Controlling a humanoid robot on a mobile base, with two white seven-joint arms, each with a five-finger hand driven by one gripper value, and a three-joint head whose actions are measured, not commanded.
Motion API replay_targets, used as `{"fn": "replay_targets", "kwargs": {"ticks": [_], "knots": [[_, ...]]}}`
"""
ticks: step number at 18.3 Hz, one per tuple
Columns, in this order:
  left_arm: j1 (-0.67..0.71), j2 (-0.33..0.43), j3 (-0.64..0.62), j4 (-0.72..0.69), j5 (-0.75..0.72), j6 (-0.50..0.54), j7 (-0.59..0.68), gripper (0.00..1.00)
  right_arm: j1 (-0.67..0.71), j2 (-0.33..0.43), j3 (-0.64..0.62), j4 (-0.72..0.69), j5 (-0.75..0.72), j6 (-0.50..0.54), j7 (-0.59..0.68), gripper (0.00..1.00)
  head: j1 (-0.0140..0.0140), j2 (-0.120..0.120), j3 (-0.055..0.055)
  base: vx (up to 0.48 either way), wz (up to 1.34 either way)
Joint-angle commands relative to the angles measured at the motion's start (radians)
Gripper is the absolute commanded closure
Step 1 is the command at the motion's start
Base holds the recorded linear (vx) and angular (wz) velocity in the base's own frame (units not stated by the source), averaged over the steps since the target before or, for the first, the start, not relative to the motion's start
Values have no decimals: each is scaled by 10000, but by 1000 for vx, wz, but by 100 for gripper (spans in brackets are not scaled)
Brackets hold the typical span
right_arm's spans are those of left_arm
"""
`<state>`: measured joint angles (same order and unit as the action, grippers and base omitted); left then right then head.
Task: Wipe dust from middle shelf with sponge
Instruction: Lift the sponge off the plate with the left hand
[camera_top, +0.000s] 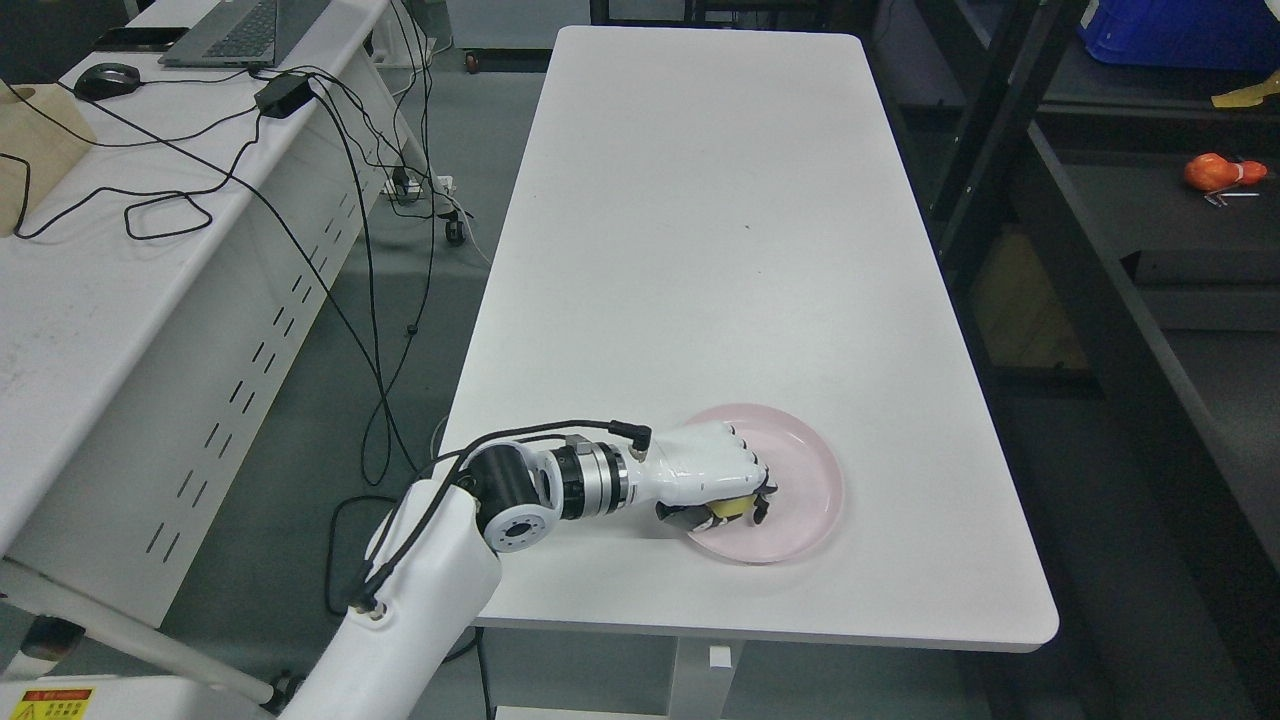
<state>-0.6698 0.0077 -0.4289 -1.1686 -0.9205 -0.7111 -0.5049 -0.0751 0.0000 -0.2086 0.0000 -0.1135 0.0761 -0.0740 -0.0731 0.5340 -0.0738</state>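
Far to the left of the hand stands a second white bench (90, 300), carrying a laptop (245, 30), a mouse (105, 78), a black power brick (283, 95) and a tangle of black cables (330, 250) that spill over its edge to the grey floor (290, 500). A cardboard piece (30, 150) lies at the far left edge of that bench.

The left arm (420, 590) rises from the lower left and reaches rightward over the near edge of the main bench (700, 250). Its wrist is a black and silver joint with a cable looping over it. The left hand (715, 470) lies knuckles up over the left part of a pink plate (800, 480), its fingers (760, 500) curled down and clenched on a yellow sponge (728, 508); only a small patch of the sponge peeks out under the palm, inside the plate. The plate sits near the front middle of the bench, and the rest of the bench top beyond the hand is bare white.

Well to the right of the hand is a dark shelf (1150, 200). On it, far beyond and to the right of the hand, lie an orange object (1215, 172) and, higher up, a blue bin (1180, 30).
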Motion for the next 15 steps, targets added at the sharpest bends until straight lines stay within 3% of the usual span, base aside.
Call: {"fn": "replay_targets", "kwargs": {"ticks": [1,6,11,15], "knots": [[470,97,2978,-33,5227,146,293,100,0,-175,0,-174,0,6,4,0,0,0,0,0,0],[408,97,4563,-677,8310,299,645,100,0,-175,0,-174,0,6,4,0,0,0,0,0,0],[745,97,5056,-678,11838,1618,1933,100,0,-175,0,-174,0,6,4,0,0,0,0,0,0],[823,97,4843,-723,12472,1588,2318,100,0,-175,0,-174,0,6,4,0,0,0,0,0,0]]}}
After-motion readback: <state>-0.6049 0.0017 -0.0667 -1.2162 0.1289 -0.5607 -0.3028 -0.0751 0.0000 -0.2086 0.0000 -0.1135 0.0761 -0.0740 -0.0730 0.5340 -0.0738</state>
